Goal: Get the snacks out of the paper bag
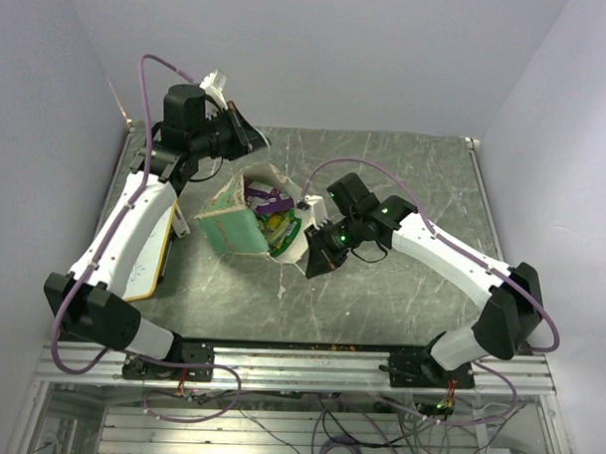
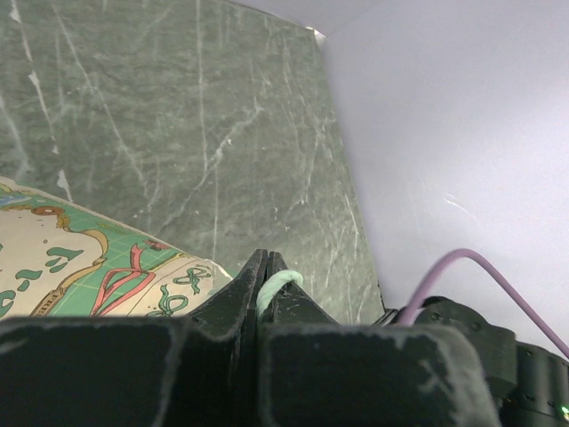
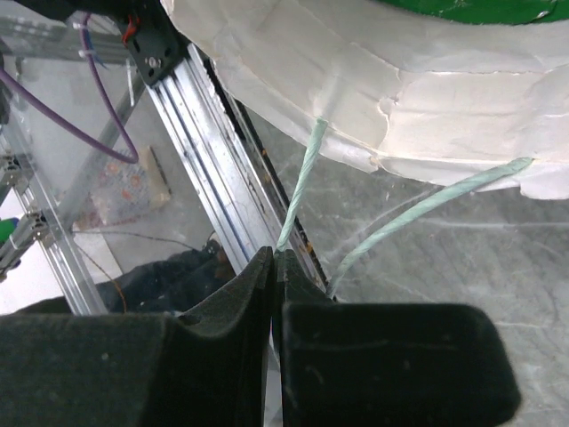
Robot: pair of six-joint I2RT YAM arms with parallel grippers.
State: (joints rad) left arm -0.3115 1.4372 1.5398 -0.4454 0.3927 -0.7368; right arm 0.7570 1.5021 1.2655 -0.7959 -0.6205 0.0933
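The green paper bag [image 1: 231, 230] hangs tilted between my two grippers, its mouth open upward. Inside show the snacks: a magenta-purple packet [image 1: 269, 198] and a green-and-yellow packet [image 1: 281, 224]. My left gripper [image 1: 253, 142] is at the bag's far side, shut on a string handle [image 2: 281, 282]; the bag's printed side [image 2: 98, 267] lies below it. My right gripper [image 1: 314, 266] is at the bag's near right, shut [image 3: 276, 255] on the other string handle [image 3: 307, 169] below the bag's cream-white wall [image 3: 400, 89].
A yellow-framed whiteboard [image 1: 154, 262] lies at the table's left edge, under the left arm. Grey walls close the back and sides. The aluminium rail [image 1: 298, 364] runs along the near edge.
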